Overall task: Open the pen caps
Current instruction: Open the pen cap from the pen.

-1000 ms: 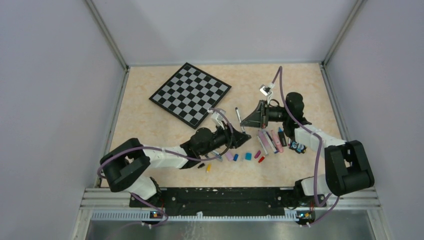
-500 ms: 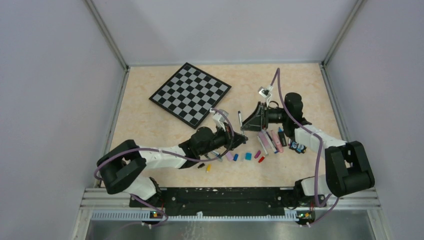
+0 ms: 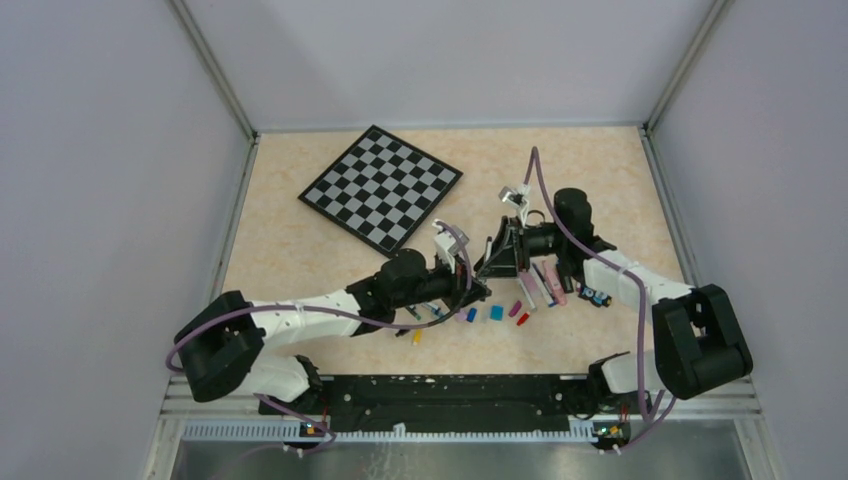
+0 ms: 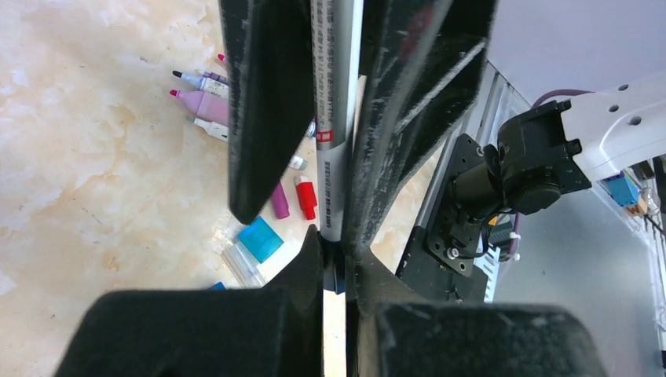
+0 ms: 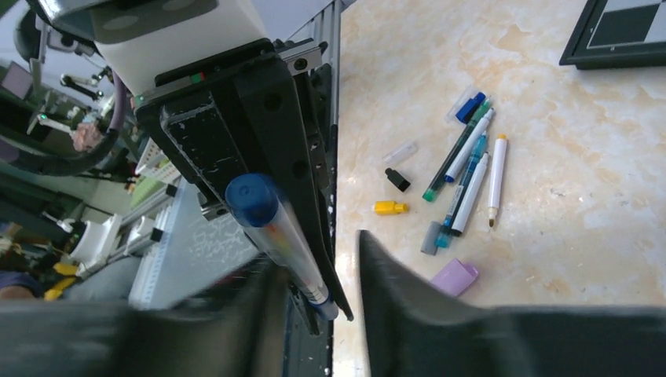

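Observation:
A white pen (image 4: 333,118) with a dark blue cap (image 5: 251,200) is clamped in my left gripper (image 4: 336,245), whose jaws press its lower end. My right gripper (image 5: 318,253) stands open around the same pen, which lies close to one finger with a gap to the other. In the top view the left gripper (image 3: 477,286) and the right gripper (image 3: 497,259) meet tip to tip above the table's middle. Loose caps lie below: red (image 4: 305,197), pink (image 4: 279,202), teal (image 4: 260,239), yellow (image 5: 390,207), black (image 5: 397,180).
Several uncapped pens (image 5: 470,173) lie in a bunch beside a lilac cap (image 5: 454,277). Pink highlighters (image 3: 548,282) and a small owl-like figure (image 3: 597,295) lie to the right. The checkered board (image 3: 380,187) sits at the back left.
My left gripper has shut on the pen and my right gripper, which was shut on it, has opened. Both grippers have come closer together and nearer to me.

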